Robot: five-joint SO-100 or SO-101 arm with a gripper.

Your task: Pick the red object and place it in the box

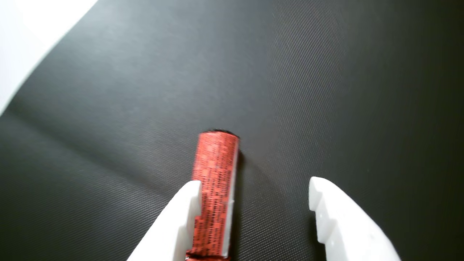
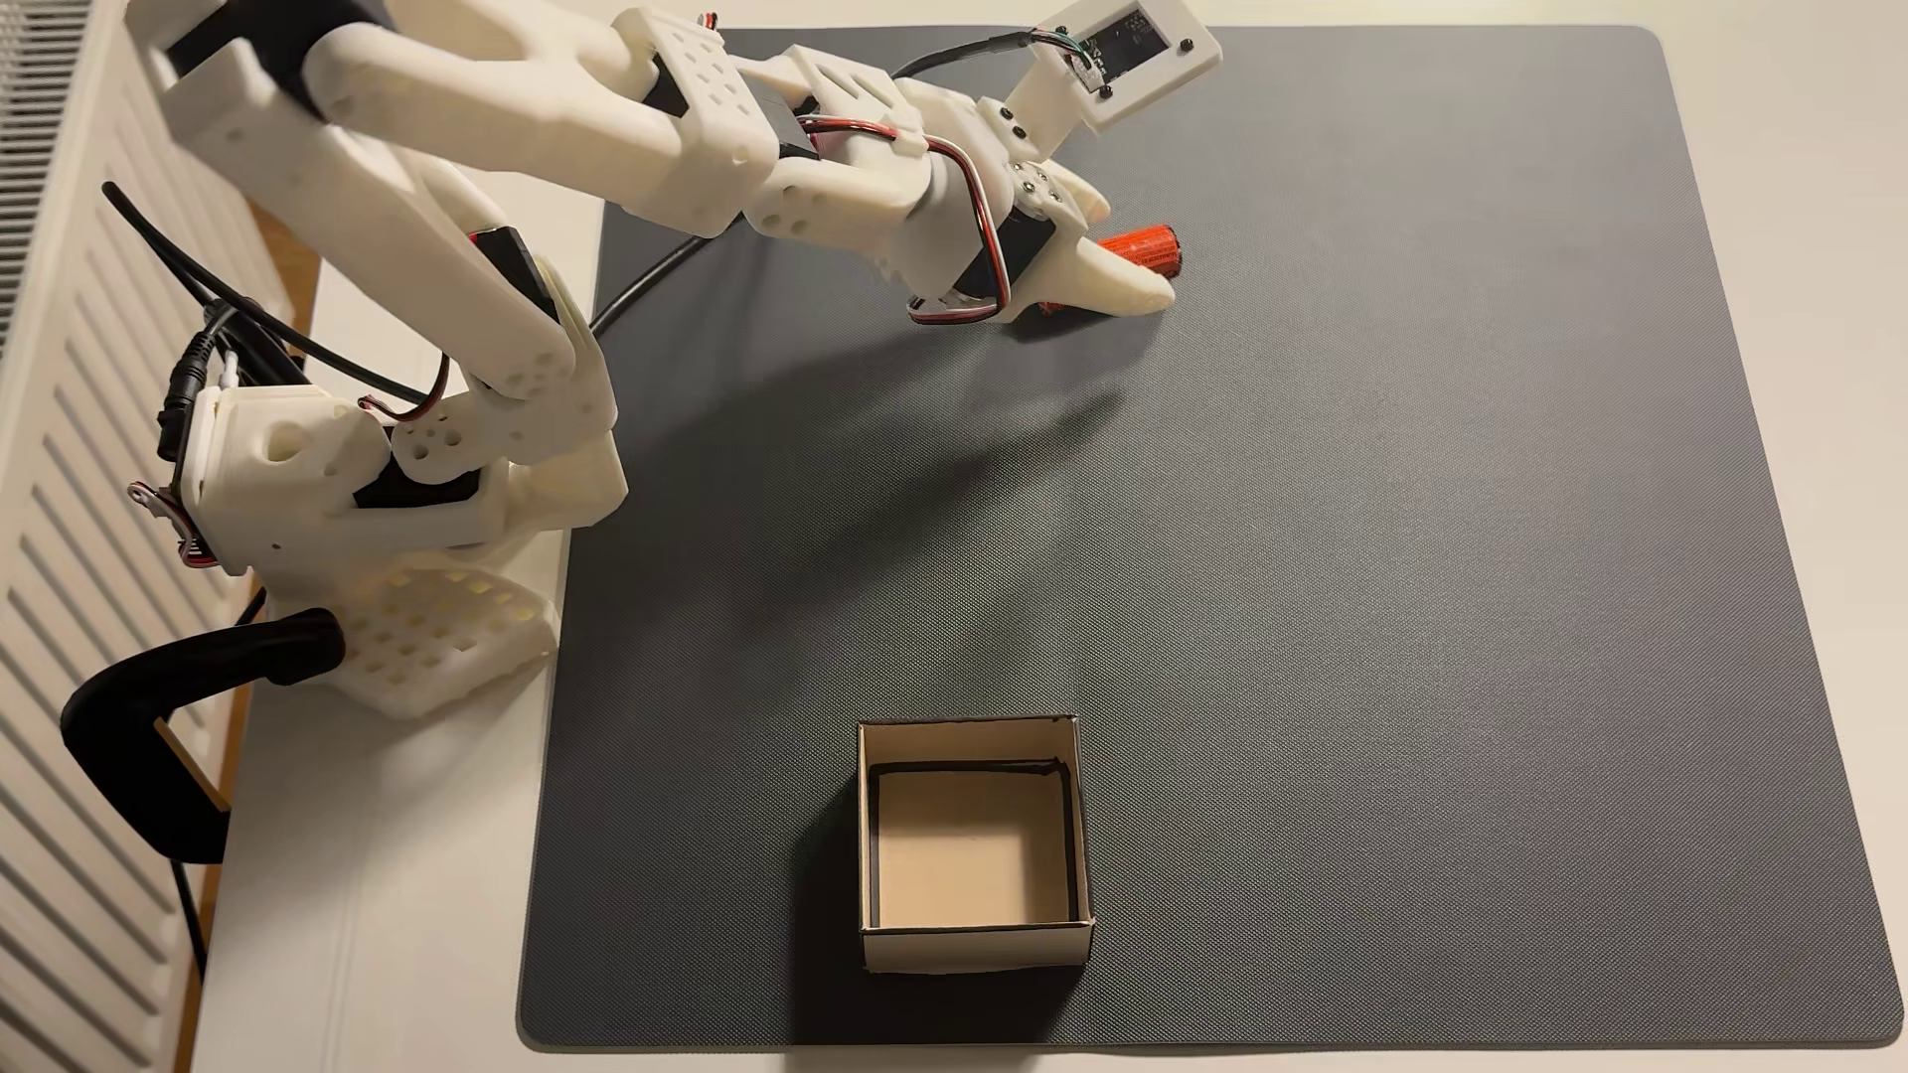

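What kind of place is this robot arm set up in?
Probably a home hobby desk, not a factory: a white table with a dark mat, the arm's base held by a black clamp, and a white slatted radiator or shutter beside it.

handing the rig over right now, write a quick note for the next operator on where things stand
Gripper: open, down at the black mat. In the wrist view the left finger lies against the red battery-like cylinder, the right finger stands apart from it.
Cylinder: lying on its side on the mat, between the fingers, not lifted.
Cardboard box: open and empty, at the mat's near edge in the fixed view, well away from the gripper.
Done: approach only.
Left: close on the cylinder, lift, carry to the box, release.
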